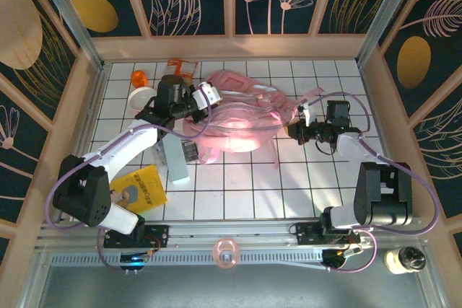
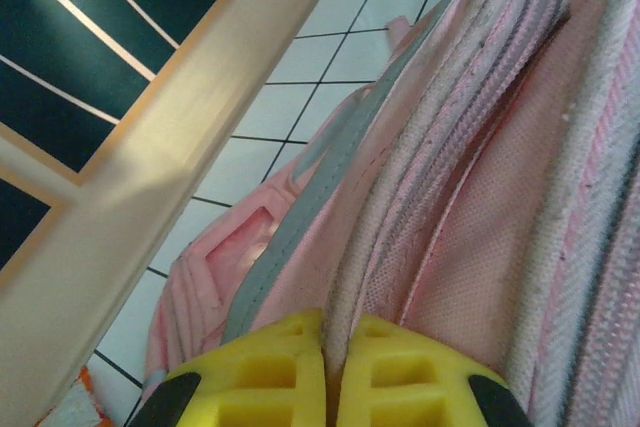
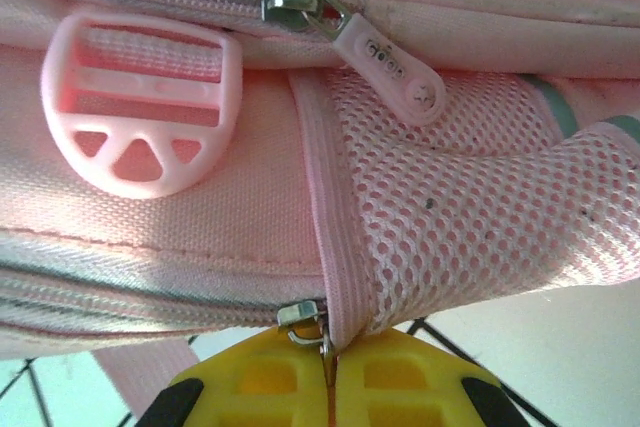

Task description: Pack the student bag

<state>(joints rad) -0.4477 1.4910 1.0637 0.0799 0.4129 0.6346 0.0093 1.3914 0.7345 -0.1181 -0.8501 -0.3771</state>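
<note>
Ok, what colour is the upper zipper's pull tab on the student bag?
The pull tab is pale pink, on a silver slider; clearest in the right wrist view.

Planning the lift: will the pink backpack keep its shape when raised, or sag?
Likely sags: the student bag lies crumpled and slumped. Probably light, since it looks flat, barely filled. Its mesh pocket may stretch under pull.

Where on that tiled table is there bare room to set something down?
Widest: the near tiles of the table, between the yellow book and the right arm, in front of the bag. The far right corner is bare too. Crowded: far left, around the orange thing, left arm and bag.
</note>
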